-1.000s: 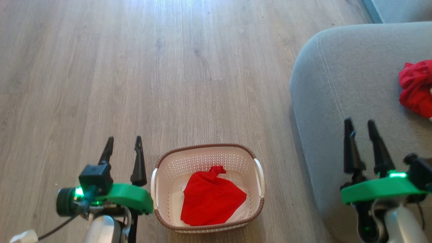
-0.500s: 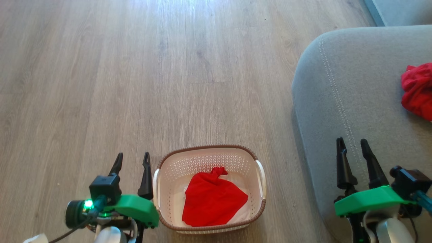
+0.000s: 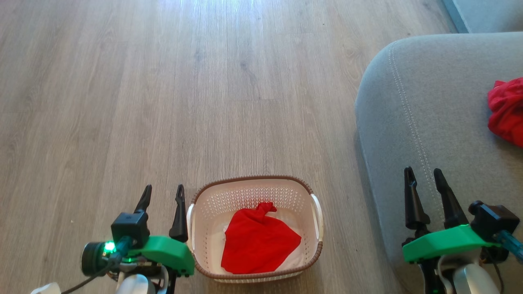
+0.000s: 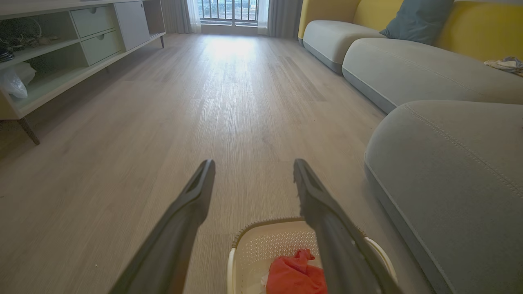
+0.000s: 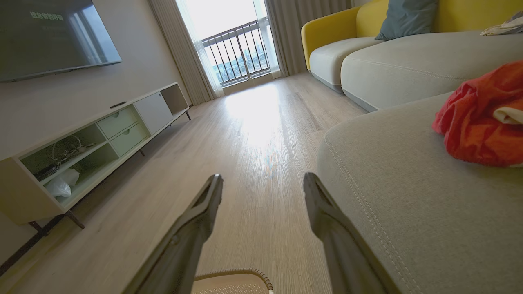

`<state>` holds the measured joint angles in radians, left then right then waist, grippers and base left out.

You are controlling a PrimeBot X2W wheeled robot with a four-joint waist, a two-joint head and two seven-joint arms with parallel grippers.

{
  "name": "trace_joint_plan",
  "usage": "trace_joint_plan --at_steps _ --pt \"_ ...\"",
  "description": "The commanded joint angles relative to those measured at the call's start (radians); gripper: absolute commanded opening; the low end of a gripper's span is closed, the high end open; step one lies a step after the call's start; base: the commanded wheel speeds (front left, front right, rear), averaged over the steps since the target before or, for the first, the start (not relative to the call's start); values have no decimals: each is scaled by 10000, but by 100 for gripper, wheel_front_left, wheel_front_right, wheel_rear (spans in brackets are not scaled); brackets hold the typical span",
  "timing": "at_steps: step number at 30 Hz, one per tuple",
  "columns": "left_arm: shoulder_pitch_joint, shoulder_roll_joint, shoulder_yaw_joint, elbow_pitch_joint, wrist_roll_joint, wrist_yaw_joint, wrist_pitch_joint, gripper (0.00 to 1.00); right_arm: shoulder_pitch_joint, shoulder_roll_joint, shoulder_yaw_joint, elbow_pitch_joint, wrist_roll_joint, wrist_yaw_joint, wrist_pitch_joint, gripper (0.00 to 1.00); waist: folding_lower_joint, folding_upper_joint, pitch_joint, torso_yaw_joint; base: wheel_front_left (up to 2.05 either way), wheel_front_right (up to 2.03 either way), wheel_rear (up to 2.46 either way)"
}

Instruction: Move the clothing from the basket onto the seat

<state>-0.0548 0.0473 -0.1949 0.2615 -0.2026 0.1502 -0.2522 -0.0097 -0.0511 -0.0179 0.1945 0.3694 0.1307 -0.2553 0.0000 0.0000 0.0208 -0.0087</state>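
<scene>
A red garment (image 3: 257, 243) lies in the cream basket (image 3: 314, 228) on the floor; the left wrist view shows the same clothing (image 4: 292, 275) inside the basket (image 4: 253, 241). Another red piece of clothing (image 3: 506, 110) rests on the grey seat (image 3: 441, 102) at the right edge, and appears as a red heap (image 5: 474, 122) on the seat (image 5: 408, 196) in the right wrist view. My left gripper (image 3: 163, 191) hangs open just left of the basket. My right gripper (image 3: 423, 173) is open over the seat's front edge, nothing between its fingers.
Wooden floor (image 3: 204, 90) stretches ahead of the basket. A low TV cabinet (image 4: 61, 61) runs along the left wall. More sofa sections with a yellow back and a blue cushion (image 4: 416, 20) stand beyond the seat.
Both grippers have drawn back toward the bottom of the head view, the left one edging closer to the basket. The clothing and the basket lie as before.
</scene>
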Motion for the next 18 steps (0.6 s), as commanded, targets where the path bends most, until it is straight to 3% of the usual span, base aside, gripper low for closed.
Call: trace_joint_plan --at_steps 1,18 --pt "-208 30 268 -331 53 45 -95 100 -322 6 260 -292 42 0 -65 100 0 0 -2 -8 0 0 0" --pt "-221 30 144 -155 -7 10 -95 100 -405 8 236 -248 149 0 -65 100 0 0 -3 -69 0 0 0"
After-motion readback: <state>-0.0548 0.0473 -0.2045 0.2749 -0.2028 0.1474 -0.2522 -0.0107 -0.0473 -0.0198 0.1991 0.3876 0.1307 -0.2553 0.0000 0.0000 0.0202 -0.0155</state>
